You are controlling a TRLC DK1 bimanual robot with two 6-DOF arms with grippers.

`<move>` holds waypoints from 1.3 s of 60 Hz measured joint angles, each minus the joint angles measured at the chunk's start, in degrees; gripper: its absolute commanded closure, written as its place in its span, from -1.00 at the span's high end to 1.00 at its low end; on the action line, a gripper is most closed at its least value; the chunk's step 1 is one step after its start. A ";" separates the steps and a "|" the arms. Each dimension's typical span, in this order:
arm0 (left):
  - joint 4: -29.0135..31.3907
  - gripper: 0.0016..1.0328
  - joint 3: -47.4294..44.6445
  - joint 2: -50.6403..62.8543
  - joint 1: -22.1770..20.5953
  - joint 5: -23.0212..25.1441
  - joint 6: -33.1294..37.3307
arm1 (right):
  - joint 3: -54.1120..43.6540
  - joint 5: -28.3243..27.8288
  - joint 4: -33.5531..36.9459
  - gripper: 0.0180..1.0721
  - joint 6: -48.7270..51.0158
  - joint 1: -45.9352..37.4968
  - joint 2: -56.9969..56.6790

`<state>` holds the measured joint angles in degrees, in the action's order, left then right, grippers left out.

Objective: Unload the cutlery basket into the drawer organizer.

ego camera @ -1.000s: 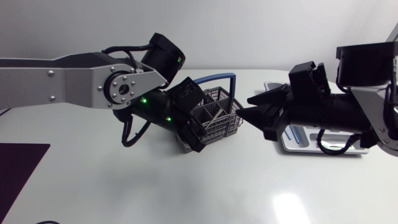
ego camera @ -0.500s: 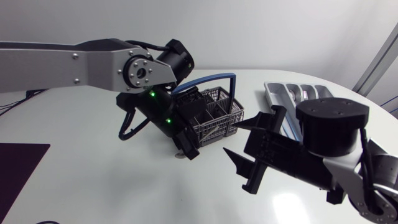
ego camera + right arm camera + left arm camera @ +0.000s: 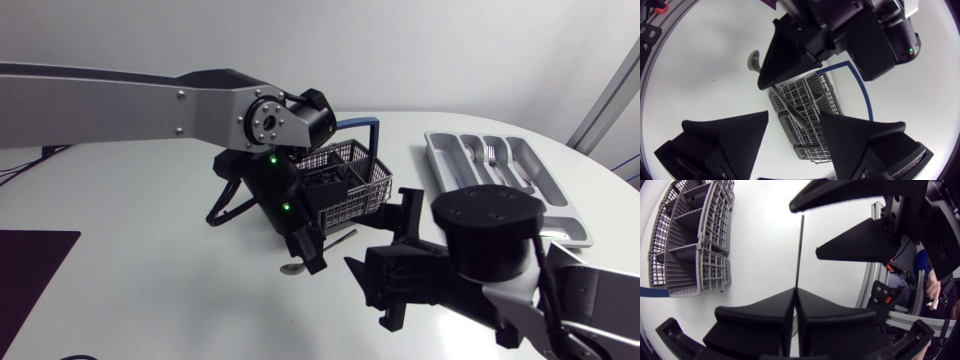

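My left gripper (image 3: 306, 256) is shut on a metal spoon (image 3: 338, 240) just in front of the wire cutlery basket (image 3: 352, 190) with its blue handle. The spoon's bowl (image 3: 754, 60) points down at the table and its thin handle (image 3: 800, 250) sticks out toward my right arm. My right gripper (image 3: 376, 246) is open, and the handle's end (image 3: 792, 112) lies in the gap between its fingers (image 3: 725, 142) without touching them. The grey drawer organizer (image 3: 452, 172) sits at the back right with forks in it.
The basket (image 3: 695, 235) lies close beside my left gripper (image 3: 794, 311). My right arm's round black wrist (image 3: 490, 235) hangs over the table in front of the organizer. A dark mat (image 3: 25, 275) lies at the front left edge.
My right arm has swung from the organizer down to the front of the basket, facing the left gripper. My left gripper has lifted the spoon out of the basket and lowered it toward the table.
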<state>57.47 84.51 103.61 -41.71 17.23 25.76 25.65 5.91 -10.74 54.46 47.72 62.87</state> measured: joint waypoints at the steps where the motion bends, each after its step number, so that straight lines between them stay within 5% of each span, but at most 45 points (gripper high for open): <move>1: 0.17 -0.94 0.20 0.11 0.00 0.00 0.00 | 0.00 0.24 -0.02 0.40 0.09 0.39 0.35; 18: 2.78 -0.94 1.44 2.10 -0.11 0.00 0.04 | 0.00 4.70 -1.73 0.11 3.63 5.27 5.46; 37: 4.00 -0.94 1.81 2.32 -1.05 0.00 0.04 | 0.24 7.85 -7.56 -0.51 6.27 7.43 11.63; 44: 4.20 -0.94 1.81 2.32 -1.22 0.00 0.04 | 0.98 8.13 -7.69 -0.51 6.51 7.48 13.00; 52: 4.20 -0.94 1.81 2.32 -1.22 0.02 0.04 | 1.57 8.92 -7.74 -0.90 6.51 7.54 13.68; 72: 4.57 -0.93 2.03 2.32 -1.07 0.81 0.24 | 1.79 9.44 -7.13 -0.90 6.05 8.07 14.73; 78: 4.61 -0.76 2.30 2.32 0.22 3.43 0.22 | 1.79 10.01 -7.48 -0.90 5.55 8.07 14.71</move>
<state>62.08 86.80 105.93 -41.50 20.67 25.98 27.44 15.92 -18.22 60.01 55.79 77.58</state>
